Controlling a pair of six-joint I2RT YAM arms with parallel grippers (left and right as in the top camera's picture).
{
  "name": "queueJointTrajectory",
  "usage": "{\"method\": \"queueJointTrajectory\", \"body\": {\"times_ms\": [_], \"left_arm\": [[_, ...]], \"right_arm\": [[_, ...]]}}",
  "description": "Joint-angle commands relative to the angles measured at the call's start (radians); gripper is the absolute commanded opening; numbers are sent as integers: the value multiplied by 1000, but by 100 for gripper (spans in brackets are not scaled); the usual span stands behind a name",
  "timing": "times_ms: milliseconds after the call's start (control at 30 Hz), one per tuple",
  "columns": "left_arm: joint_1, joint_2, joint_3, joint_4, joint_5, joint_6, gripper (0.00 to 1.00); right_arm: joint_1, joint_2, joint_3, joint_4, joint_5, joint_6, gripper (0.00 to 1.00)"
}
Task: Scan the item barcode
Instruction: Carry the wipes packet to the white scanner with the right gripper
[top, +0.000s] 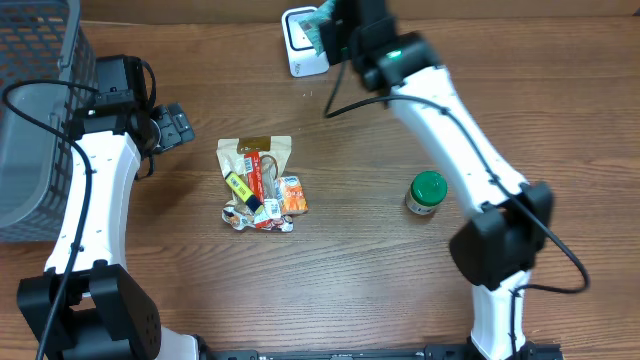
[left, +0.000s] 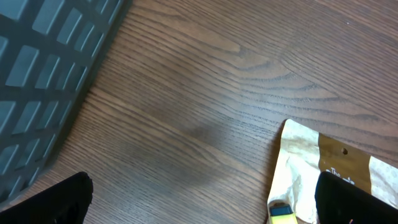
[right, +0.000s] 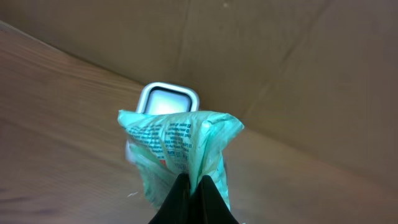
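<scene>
One packet (right: 180, 143) is in play: thin, crumpled mint-green plastic with dark print and a touch of red. It is pinched at its lower edge by the right gripper (right: 193, 188), whose fingers are closed tight on the film. It hangs at the far middle of the tabletop (top: 380, 270), right by the single white scanner (top: 300, 52). In the right wrist view the scanner's pale window shows just behind the packet's top. There are two arms. The left gripper (top: 176, 128) is spread wide and holds nothing; it is over bare wood at the left, beside the one grey basket (top: 35, 120). One pile (top: 262, 192) of small snack packs lies mid-table, too jumbled to count, with a tan pouch (left: 298, 168) at its far end. One green-lidded jar (top: 428, 192) stands alone to the right.
</scene>
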Motion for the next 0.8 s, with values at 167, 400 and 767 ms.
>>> {"method": "queueJointTrajectory", "body": {"times_ms": [167,400,767], "left_arm": [[0,-16,14,2,5,19,100],[0,-16,14,2,4,19,100],[0,-16,14,2,5,19,100]], "right_arm": [[54,165,21,242,417,-411,4],[65,258,16,510,487,-579,4],[65,277,16,589,415,-568,4]]}}
